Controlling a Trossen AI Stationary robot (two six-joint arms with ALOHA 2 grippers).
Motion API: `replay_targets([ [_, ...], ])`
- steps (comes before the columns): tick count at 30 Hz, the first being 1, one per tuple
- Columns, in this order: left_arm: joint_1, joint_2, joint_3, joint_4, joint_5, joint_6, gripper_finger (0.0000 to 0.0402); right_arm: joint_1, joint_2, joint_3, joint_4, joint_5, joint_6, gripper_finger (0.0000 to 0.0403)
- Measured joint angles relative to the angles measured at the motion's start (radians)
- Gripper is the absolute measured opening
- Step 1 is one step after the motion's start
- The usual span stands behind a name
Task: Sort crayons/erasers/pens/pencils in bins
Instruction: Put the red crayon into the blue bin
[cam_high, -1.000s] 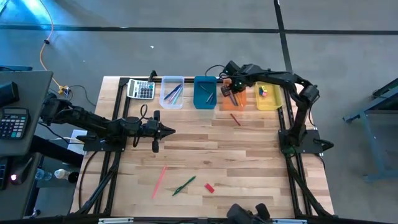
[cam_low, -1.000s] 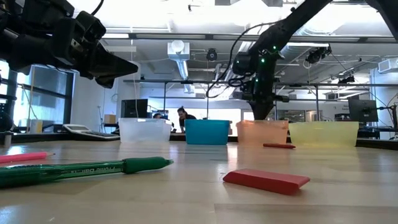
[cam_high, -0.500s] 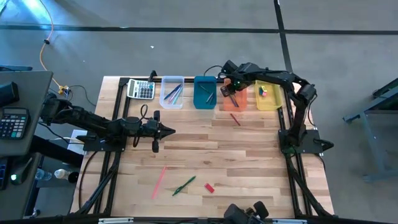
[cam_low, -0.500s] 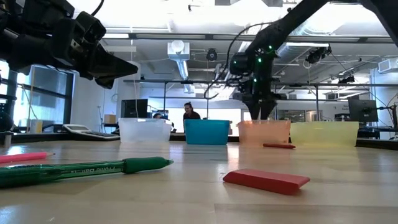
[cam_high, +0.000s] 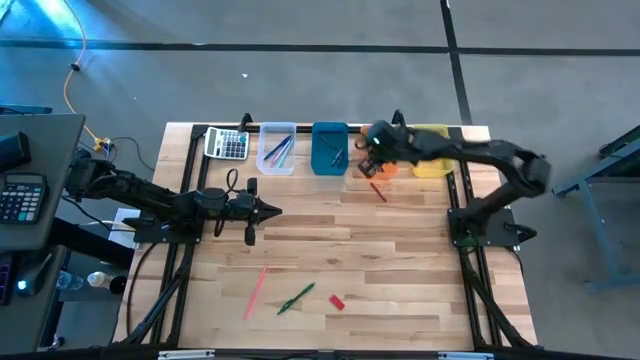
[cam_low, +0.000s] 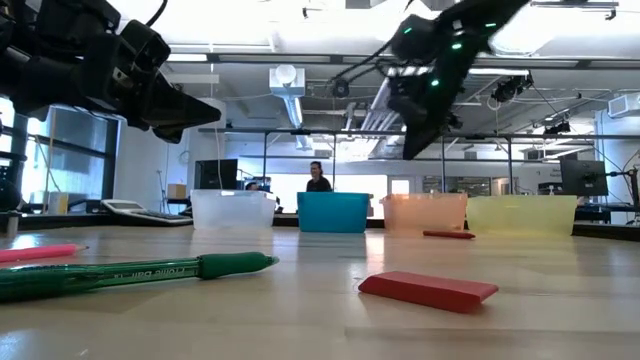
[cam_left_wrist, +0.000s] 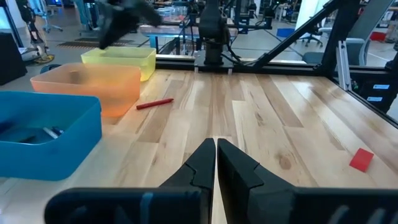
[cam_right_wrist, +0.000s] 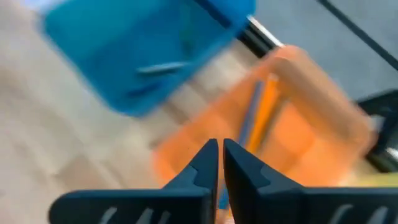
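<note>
Four bins stand along the table's far edge: clear (cam_high: 277, 148), blue (cam_high: 329, 150), orange (cam_high: 377, 167) and yellow (cam_high: 432, 163). Sticks lie in the clear, blue and orange bins (cam_right_wrist: 292, 134). My right gripper (cam_high: 366, 146) hangs slanting down above the orange bin, shut, with nothing between its fingers (cam_right_wrist: 219, 151). A red stick (cam_high: 378, 191) lies on the table just in front of that bin. A pink stick (cam_high: 256, 290), a green pen (cam_high: 296, 298) and a red eraser (cam_high: 336, 301) lie near the front edge. My left gripper (cam_high: 272, 210) hovers shut over the table's left middle.
A grey calculator (cam_high: 227, 144) lies left of the clear bin. Black frame rails (cam_high: 463, 215) run along the table's right and left sides. Bare wood lies between the bins and the loose things at the front. A person (cam_low: 318, 179) stands in the room behind.
My right gripper has risen out of the orange bin and tipped to a slant, while that arm's elbow has swung toward the table's right edge. The bins and the loose things on the table have kept their places.
</note>
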Motion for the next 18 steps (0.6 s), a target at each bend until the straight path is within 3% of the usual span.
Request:
replay_targets([
  [8, 0.0, 0.0, 0.008, -0.064, -0.004, -0.002, 0.0007, 0.217, -0.223, -0.37, 0.423, 0.004, 0.115, 0.0003],
  [13, 0.0, 0.0, 0.018, -0.121, -0.02, -0.009, 0.0007, 0.341, -0.256, -0.454, 0.395, 0.142, 0.21, 0.0007],
  [18, 0.0, 0.0, 0.018, -0.121, -0.024, -0.04, 0.0007, 0.391, -0.256, -0.46, 0.299, 0.194, 0.346, 0.0017],
])
